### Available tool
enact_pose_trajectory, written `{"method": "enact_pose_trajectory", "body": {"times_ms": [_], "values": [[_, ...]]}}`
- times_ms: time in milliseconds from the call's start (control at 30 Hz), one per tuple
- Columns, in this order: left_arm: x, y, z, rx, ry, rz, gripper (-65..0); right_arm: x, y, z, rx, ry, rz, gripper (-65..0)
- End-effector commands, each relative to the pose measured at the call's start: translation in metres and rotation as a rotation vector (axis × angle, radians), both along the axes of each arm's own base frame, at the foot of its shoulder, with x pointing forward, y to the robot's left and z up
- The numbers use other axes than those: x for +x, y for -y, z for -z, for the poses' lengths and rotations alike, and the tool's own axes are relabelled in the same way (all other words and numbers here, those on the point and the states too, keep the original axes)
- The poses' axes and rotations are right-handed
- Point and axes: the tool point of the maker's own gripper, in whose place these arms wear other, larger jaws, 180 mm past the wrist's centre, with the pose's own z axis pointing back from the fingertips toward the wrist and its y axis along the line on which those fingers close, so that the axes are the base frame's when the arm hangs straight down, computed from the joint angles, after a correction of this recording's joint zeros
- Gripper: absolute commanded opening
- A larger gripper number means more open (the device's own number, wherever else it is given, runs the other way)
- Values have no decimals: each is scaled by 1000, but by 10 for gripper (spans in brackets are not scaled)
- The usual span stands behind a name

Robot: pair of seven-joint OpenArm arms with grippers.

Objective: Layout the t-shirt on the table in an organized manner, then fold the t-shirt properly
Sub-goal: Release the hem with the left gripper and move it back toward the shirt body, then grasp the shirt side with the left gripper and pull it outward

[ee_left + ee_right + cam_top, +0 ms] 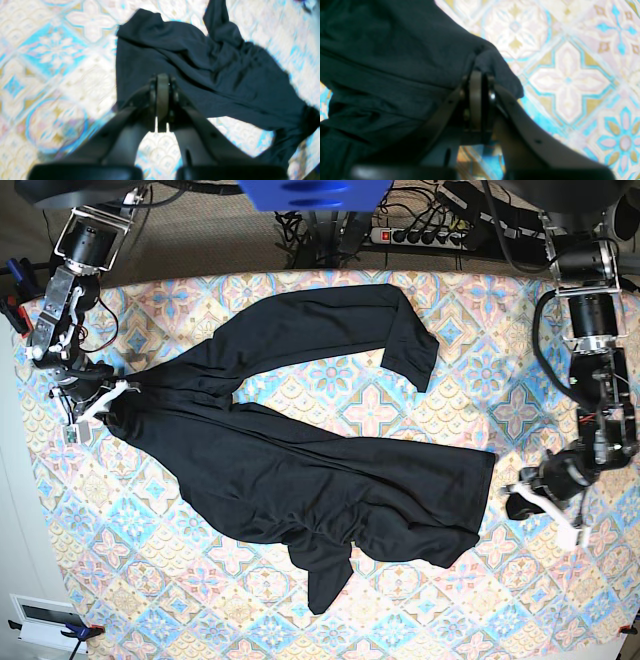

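The black t-shirt (300,470) lies spread and creased across the floral table (560,610), with one sleeve (410,340) toward the back and a flap hanging toward the front. At the table's left side my right gripper (108,402) is shut on a bunched edge of the t-shirt (395,62); the right wrist view shows cloth wrapped over the tips of this gripper (481,75). By the shirt's right edge sits my left gripper (508,498). In the left wrist view the left gripper (162,80) has its pads pressed together over the t-shirt (212,75), and no cloth shows between them.
Cables and a white strip (430,235) show at the table's front-left corner. Bare patterned cloth (180,600) shows in front of the shirt and to its right (560,410). The table's left edge (22,380) is close to the right arm.
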Motion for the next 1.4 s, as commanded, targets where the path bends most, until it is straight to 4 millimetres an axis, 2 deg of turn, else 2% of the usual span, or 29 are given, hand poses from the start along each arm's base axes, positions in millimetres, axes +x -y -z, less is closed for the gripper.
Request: {"method": "enact_pose_trajectory", "body": {"times_ms": [0,33,100,200,300,467,533,600,800,933,1100,1200,1233,1300,1367], "values": [[8,-11,-27,2,71,-17,-650,10,9,-19,-20,59,2,-650],[8,-12,-26,5,72,-23,-650,10,9,-19,-20,59,2,-650],[5,-14,-13,44,38,-25,-650,10,9,-19,-20,59,2,-650],[3,-8,28,103,-64,-29,-623,11,8,-21,-22,64,-2,-650],[5,-9,58,140,-94,-76,-559,11,8,-20,-22,62,-2,-650],[3,-13,108,134,-156,-139,-408,9,8,-19,-24,57,-3,-650],[3,-15,119,117,-157,-163,-364,9,8,-19,-24,57,-3,-650],[4,-16,128,108,-154,-185,-351,9,8,-19,-24,58,-4,-650],[1,-3,158,52,-180,-219,-351,9,8,-19,-24,58,-4,-650],[7,6,165,25,-160,-242,-351,9,8,-19,-24,58,-4,-650],[14,39,181,-46,-209,-225,-363,9,7,-19,-23,59,-4,-650],[16,65,182,-44,-213,-161,-463,9,7,-19,-23,59,-4,-650],[18,71,181,-34,-209,-141,-522,9,7,-19,-22,60,-4,-650],[27,79,164,-24,-162,-110,-643,9,7,-19,-22,60,-4,-650],[23,85,154,-22,-163,-75,-650,9,7,-19,-23,59,-4,-650]]}}
